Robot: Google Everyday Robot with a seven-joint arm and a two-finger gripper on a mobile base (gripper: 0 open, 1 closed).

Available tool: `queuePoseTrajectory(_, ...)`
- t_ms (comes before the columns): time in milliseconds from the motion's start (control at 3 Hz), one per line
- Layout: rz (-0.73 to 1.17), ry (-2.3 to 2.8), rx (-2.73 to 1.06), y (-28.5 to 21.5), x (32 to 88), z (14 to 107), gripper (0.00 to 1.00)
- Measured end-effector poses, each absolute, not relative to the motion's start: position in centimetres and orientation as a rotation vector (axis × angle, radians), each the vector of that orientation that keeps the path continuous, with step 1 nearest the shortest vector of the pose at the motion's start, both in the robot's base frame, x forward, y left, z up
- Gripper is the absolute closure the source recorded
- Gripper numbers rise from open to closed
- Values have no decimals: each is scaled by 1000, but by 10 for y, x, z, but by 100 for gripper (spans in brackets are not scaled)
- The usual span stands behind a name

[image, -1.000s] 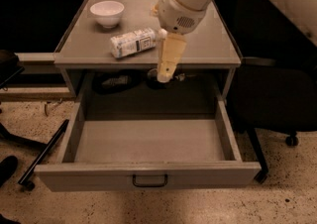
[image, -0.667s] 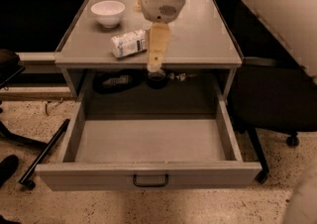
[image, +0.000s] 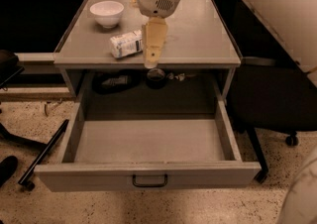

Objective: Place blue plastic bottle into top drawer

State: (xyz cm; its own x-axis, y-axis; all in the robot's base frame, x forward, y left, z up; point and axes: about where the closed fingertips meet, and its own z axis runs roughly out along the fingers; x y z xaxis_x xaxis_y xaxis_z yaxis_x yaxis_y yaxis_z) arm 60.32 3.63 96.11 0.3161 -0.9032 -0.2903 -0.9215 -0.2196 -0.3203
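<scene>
Floor and room: you are looking down at a pale speckled floor (image: pixel 208 208), with a grey metal counter (image: pixel 198 44) standing on it and a dark office chair (image: pixel 277 99) sitting to the right.
Counter load: it is carrying a round white bowl (image: pixel 106 12) at the back left and the small clear blue plastic bottle with a pale label (image: pixel 126 44) nearer the front edge.
Blue plastic bottle: it is lying on its side and is not yet in the drawer.
Gripper: your tan gripper (image: pixel 151 59) is hanging tip-down just beside the bottle's right end, over the counter's front edge. It is open, but you cannot tell whether it is touching the bottle.
Reason for that pose: you are probably lining up a grasp, since the bottle is lying where a downward reach can meet it.
Top drawer: the wide shallow grey metal top drawer (image: pixel 148 171) is standing pulled well out below the counter, with its dark wire handle (image: pixel 149 182) facing you. It is showing a bare floor at the front, so it is ready to receive the bottle.
Bowl contents: nothing is showing inside from this angle.
Back of the drawer: a round dark object (image: pixel 156 75) and a flatter dark one (image: pixel 114 82) are lying there, and you cannot tell what they are.
</scene>
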Motion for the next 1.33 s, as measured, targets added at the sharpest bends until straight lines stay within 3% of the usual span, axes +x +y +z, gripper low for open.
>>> queuePoseTrajectory(333,92,1596,-2174,44,617,948,0)
queuePoseTrajectory(1000,65,1475,-2194,114,724,914,0)
queuePoseTrajectory(1333,66,1475,-2196,114,724,913,0)
